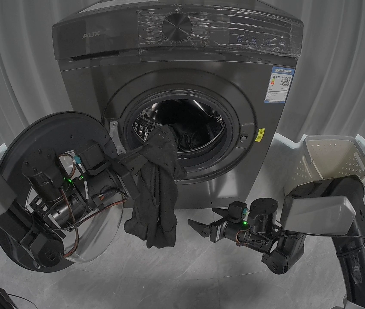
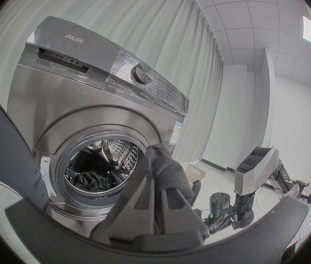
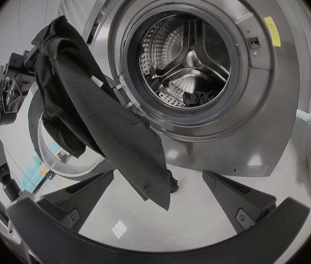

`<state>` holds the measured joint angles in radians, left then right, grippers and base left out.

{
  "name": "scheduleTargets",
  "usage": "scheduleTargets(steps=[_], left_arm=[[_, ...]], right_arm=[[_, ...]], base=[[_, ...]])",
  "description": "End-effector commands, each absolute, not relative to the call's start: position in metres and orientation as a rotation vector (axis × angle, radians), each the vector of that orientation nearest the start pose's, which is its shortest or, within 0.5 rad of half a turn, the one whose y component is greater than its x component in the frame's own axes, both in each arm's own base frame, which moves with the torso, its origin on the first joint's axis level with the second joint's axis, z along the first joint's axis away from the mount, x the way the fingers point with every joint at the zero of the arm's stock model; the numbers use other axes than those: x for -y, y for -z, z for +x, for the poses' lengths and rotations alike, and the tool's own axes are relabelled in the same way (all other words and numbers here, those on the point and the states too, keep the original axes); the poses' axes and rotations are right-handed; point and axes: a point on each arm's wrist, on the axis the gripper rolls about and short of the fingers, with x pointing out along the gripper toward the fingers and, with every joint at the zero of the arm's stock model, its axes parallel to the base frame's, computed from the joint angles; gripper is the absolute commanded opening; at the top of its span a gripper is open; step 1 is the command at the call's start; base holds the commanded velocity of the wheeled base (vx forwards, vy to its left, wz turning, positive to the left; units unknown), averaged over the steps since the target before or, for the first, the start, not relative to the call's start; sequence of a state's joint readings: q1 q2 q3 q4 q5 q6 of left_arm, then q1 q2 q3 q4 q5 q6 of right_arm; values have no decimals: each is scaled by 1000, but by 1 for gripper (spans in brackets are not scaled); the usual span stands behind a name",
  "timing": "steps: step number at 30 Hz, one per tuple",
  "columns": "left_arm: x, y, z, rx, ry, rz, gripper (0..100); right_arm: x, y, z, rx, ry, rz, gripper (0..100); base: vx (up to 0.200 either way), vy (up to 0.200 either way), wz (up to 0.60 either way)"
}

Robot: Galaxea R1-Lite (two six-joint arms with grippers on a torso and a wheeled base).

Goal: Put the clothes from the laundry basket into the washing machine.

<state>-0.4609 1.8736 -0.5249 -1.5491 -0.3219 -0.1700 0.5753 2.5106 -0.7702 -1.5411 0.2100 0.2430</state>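
Observation:
My left gripper [image 1: 146, 151] is shut on a black garment [image 1: 156, 194] and holds it up in front of the washing machine's round opening [image 1: 182, 127]. The cloth hangs down long and limp below the opening's rim. In the left wrist view the fingers [image 2: 155, 206] pinch the bunched black garment [image 2: 166, 169]. Another dark piece of clothing [image 2: 89, 182] lies inside the drum. My right gripper [image 1: 204, 222] stands open and empty low over the floor, in front of the machine's base. The black garment [image 3: 97, 121] hangs beyond the open right gripper [image 3: 155, 187].
The washing machine door [image 1: 58, 129] is swung open to the left, behind my left arm. A white laundry basket [image 1: 332, 155] stands on the floor at the right of the machine, behind my right arm. Grey floor tiles lie free in front.

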Motion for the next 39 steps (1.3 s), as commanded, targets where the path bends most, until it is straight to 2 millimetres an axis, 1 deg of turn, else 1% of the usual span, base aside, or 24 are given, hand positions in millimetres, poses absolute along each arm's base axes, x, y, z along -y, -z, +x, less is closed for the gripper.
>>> scheduleTargets(steps=[1,7,9,13,16,17,18,19,20,22,27,28,29,31,32,36,37,39], left_arm=[[141,-153,266,139,798,-175,0],[141,-153,266,139,798,-174,0],[143,-153,265,139,806,-175,0],[146,-155,262,144,820,-176,0],[146,-156,261,147,823,-176,0],[146,-156,261,147,823,-176,0],[147,-156,260,145,828,-183,0],[147,-156,260,145,828,-183,0],[147,-156,260,145,828,-183,0],[147,-156,260,146,827,-182,0],[146,-155,262,141,821,-182,0],[145,-154,263,140,816,-181,0],[145,-154,263,140,816,-181,0],[143,-154,265,139,808,-180,0],[142,-154,265,139,804,-181,0],[140,-153,267,137,796,-182,0],[140,-153,267,137,796,-182,0],[138,-155,269,146,786,-182,0]], right_arm=[[-217,37,320,-319,-767,187,100],[-224,41,320,-323,-810,188,100],[-227,45,324,-320,-817,189,100],[-234,47,335,-301,-867,202,100],[-239,46,346,-301,-873,208,100],[-239,46,346,-303,-875,208,100],[-244,47,353,-288,-875,213,100],[-246,48,356,-276,-877,214,100],[-247,49,358,-264,-877,215,0],[-248,48,362,-245,-879,216,0],[-242,45,362,-242,-859,209,0],[-236,37,362,-221,-850,212,0],[-236,37,362,-221,-850,212,0],[-224,22,354,-199,-835,196,0],[-220,17,349,-191,-833,186,0],[-203,-2,340,-163,-809,171,0],[-202,-4,339,-162,-808,169,0],[-187,-20,327,-160,-761,146,0]], base=[[0,0,0],[0,0,0],[0,0,0],[0,0,0],[0,0,0],[0,0,0],[0,0,0],[0,0,0],[0,0,0],[0,0,0],[0,0,0],[0,0,0],[0,0,0],[0,0,0],[0,0,0],[0,0,0],[0,0,0],[0,0,0]])
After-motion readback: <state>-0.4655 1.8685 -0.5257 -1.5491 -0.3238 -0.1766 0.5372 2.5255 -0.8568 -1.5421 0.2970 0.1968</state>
